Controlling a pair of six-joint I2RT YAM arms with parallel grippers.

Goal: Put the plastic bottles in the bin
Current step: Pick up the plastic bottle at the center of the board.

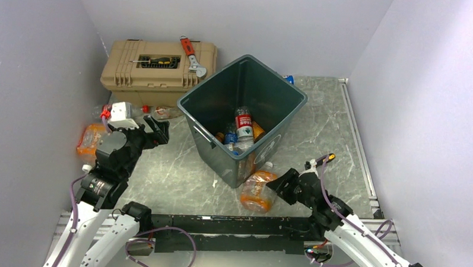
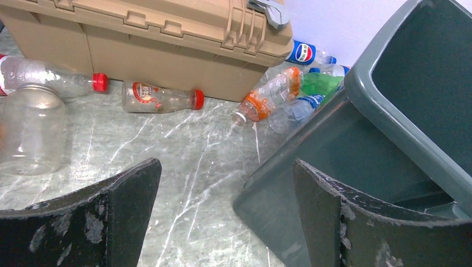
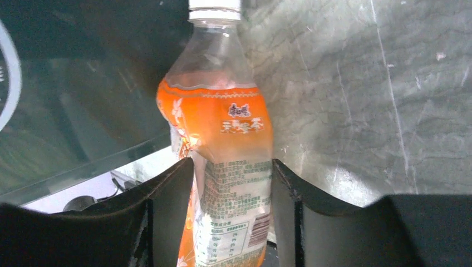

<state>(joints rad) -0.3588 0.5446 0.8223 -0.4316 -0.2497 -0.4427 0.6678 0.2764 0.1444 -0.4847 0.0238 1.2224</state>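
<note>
Against the near corner of the bin (image 1: 215, 150), at about five o'clock from its middle in the overhead view, an orange-labelled bottle (image 1: 257, 192) is being pinched by the right gripper (image 1: 284, 184). Its two black fingers (image 3: 167, 211) are being pressed onto opposite sides of the lower body, with the white cap pointing away from the wrist. The labelled part is being taken, probably because it offers the broadest hold. Whether the bottle is being lifted off the marbled table (image 1: 167, 172) cannot be told.

Inside the bin, several bottles (image 1: 243, 131) are being kept in a heap, a red-labelled one standing tallest. The bin is being kept mid-table, apparently so that both arms can reach its mouth.

At nine o'clock from the bin, the left gripper (image 2: 225, 167) is being held spread wide with nothing between its fingers. It is being aimed toward two o'clock, while loose bottles are lying along the foot of the tan toolbox (image 2: 167, 33). Among them are a red-capped bottle (image 2: 161, 97) and an orange-banded bottle (image 2: 270, 94), the latter lying in the gap between toolbox and bin. The wide spread is judged to be readiness for one of these.

On the toolbox lid, a red wrench (image 1: 189, 52) and a yellow-handled screwdriver (image 1: 159, 61) are being left alone, being no part of the job.
</note>
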